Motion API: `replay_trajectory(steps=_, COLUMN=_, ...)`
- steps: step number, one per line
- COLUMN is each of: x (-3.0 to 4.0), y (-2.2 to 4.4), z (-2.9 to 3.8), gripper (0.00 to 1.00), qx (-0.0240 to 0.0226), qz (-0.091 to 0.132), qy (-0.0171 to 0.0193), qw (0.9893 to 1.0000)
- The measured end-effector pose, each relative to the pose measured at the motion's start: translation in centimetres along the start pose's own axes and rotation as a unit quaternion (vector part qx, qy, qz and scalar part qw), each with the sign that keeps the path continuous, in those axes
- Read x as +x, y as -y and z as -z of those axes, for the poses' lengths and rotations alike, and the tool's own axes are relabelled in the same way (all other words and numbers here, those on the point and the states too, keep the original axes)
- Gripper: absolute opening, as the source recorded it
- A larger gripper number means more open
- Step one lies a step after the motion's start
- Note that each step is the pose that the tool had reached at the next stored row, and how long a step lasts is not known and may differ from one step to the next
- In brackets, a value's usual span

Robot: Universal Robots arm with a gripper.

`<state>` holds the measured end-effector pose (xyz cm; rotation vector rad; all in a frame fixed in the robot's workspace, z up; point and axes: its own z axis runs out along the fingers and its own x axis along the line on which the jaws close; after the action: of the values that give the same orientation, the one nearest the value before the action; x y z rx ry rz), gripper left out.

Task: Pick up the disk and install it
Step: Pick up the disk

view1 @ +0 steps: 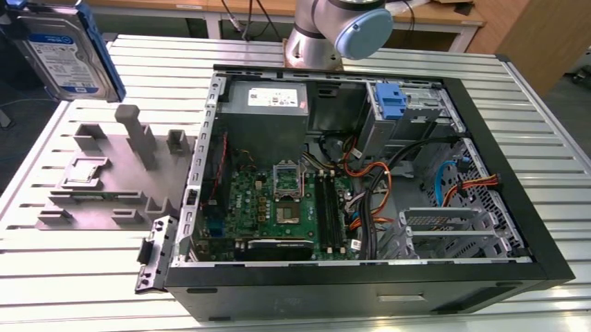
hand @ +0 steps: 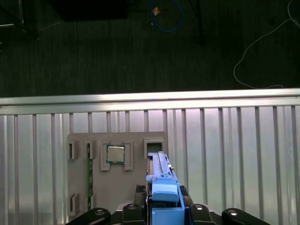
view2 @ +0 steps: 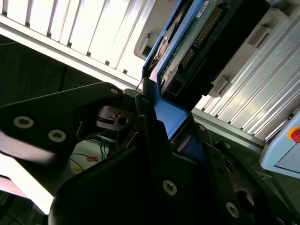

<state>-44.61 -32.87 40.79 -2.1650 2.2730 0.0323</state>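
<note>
Up in the air it was: the disk (view1: 57, 50) hung at the exterior view's far left, label facing out, over the grey holder block (view1: 102, 180) on the slatted bench (view1: 74, 277). In the first wrist view the claw (hand: 165, 210) was clamped on the disk's blue carrier, seen edge-on. The open computer case (view1: 369, 290) sat beside the block, toward the exterior view's right.

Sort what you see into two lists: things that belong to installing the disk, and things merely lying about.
Belong to the job:
silver rectangular hard disk in a blue plastic carrier
black gripper, shut on it
open black computer case
grey metal drive bay

Just lying about:
grey slotted holder block
small square silver processor chip seated in it
</note>
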Motion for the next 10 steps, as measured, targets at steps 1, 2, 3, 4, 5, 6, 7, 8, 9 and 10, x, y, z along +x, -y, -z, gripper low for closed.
replay_trajectory(steps=1, x=0.00, y=0.00, z=0.04, gripper=0.37, qx=0.0000, qz=0.000, qy=0.0000, qw=1.0000)
replay_trajectory(steps=2, x=0.00, y=0.00, z=0.08, gripper=0.37, qx=0.0000, qz=0.000, qy=0.0000, qw=1.0000)
replay_trajectory(steps=3, x=0.00, y=0.00, z=0.13, gripper=0.37, qx=0.0000, qz=0.000, qy=0.0000, qw=1.0000)
replay_trajectory(steps=4, x=0.00, y=0.00, z=0.18, gripper=0.37, qx=0.0000, qz=0.000, qy=0.0000, qw=1.0000)
replay_trajectory(steps=5, x=0.00, y=0.00, z=0.24, gripper=0.37, qx=0.0000, qz=0.000, qy=0.0000, qw=1.0000)
replay_trajectory(steps=6, x=0.00, y=-0.01, z=0.30, gripper=0.37, qx=0.0000, qz=0.000, qy=0.0000, qw=1.0000)
replay_trajectory(steps=7, x=-0.01, y=-0.01, z=0.38, gripper=0.37, qx=0.0000, qz=0.000, qy=0.0000, qw=1.0000)
replay_trajectory(steps=8, x=-0.01, y=-0.01, z=0.47, gripper=0.37, qx=0.0000, qz=0.000, qy=0.0000, qw=1.0000)
replay_trajectory(steps=9, x=-0.01, y=-0.01, z=0.56, gripper=0.37, qx=0.0000, qz=0.000, qy=0.0000, qw=1.0000)
replay_trajectory(steps=10, x=-0.01, y=-0.01, z=0.65, gripper=0.37, qx=0.0000, qz=0.000, qy=0.0000, qw=1.0000)
